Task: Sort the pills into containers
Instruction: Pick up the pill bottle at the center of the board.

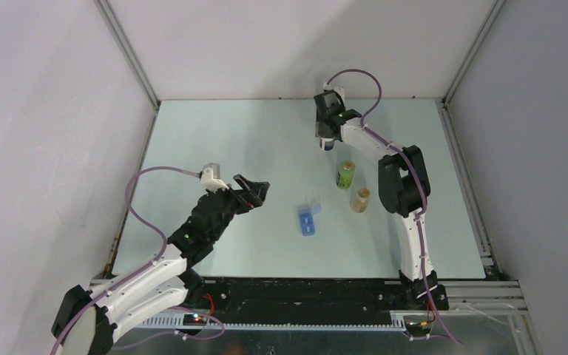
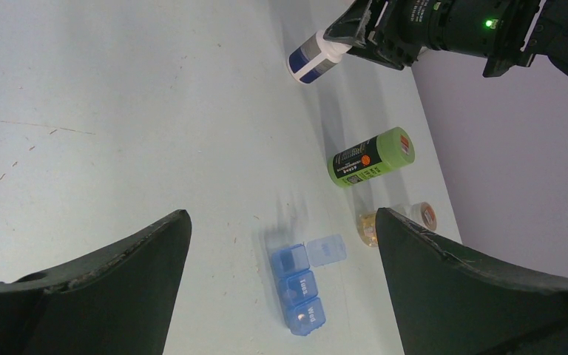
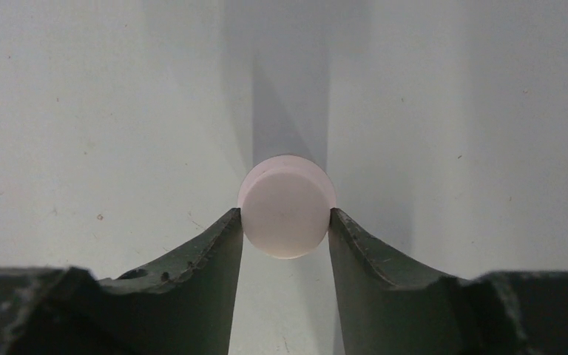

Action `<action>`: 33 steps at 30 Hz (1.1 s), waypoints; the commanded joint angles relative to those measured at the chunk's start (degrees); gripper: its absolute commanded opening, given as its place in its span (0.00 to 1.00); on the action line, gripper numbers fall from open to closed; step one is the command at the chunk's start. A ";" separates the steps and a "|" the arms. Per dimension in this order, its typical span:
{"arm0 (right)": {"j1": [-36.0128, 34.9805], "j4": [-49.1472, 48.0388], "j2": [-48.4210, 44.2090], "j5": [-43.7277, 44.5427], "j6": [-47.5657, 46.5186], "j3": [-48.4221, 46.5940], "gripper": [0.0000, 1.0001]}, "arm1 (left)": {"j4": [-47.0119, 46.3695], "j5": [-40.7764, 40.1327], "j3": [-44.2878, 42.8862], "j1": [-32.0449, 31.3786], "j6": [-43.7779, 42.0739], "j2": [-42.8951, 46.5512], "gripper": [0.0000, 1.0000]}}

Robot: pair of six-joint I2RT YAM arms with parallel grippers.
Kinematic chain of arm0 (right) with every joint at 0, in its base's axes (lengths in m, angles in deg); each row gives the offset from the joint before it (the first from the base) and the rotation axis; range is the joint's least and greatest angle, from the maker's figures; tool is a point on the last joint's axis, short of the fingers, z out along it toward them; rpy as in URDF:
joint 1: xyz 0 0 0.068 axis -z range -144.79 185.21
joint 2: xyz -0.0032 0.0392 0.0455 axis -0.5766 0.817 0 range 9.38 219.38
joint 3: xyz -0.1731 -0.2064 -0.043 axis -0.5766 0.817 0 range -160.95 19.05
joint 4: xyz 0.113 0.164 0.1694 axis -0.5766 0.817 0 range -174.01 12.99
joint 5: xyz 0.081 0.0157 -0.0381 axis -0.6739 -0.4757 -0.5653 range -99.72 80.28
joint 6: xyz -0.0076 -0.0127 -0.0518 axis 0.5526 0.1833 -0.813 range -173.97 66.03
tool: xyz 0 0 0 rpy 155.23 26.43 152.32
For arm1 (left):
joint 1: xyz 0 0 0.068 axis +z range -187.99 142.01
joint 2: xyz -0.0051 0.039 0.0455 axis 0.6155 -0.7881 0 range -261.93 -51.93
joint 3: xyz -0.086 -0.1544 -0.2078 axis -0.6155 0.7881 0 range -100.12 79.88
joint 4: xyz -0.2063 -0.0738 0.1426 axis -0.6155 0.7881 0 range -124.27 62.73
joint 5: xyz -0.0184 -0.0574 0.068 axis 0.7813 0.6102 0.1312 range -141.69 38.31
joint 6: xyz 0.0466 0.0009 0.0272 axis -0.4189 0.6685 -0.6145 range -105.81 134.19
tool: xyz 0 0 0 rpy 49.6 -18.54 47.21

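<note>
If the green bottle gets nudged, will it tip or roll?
It would probably tip: the green bottle stands upright and is tall for its narrow base. Once down, its round body would likely roll.

Left arm and right arm: white links, black joints. Purple cables trail behind the black left pincer and right pincer.

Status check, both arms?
Left gripper: jaws open, hovering. Right gripper: jaws closing on white-capped bottle, far side. Pill organizer: one lid open. Nothing blocking.
</note>
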 commanded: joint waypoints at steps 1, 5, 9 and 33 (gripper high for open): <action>0.50 -2.52 -0.55 -0.42 0.15 -0.61 0.45 | -1.26 -0.50 -0.65 0.47 -1.28 0.55 0.99; 0.56 -3.06 -1.24 -1.10 -0.27 -0.37 0.36 | -1.53 -0.15 -0.59 0.44 -1.56 0.49 0.99; 0.56 -3.61 -4.01 -2.80 -0.45 1.30 0.33 | -2.25 0.22 -0.56 0.45 -2.48 0.34 0.99; -3.01 -2.64 -46.27 -47.77 5.11 34.21 0.31 | -8.48 36.82 -14.54 0.10 -26.50 -14.56 0.95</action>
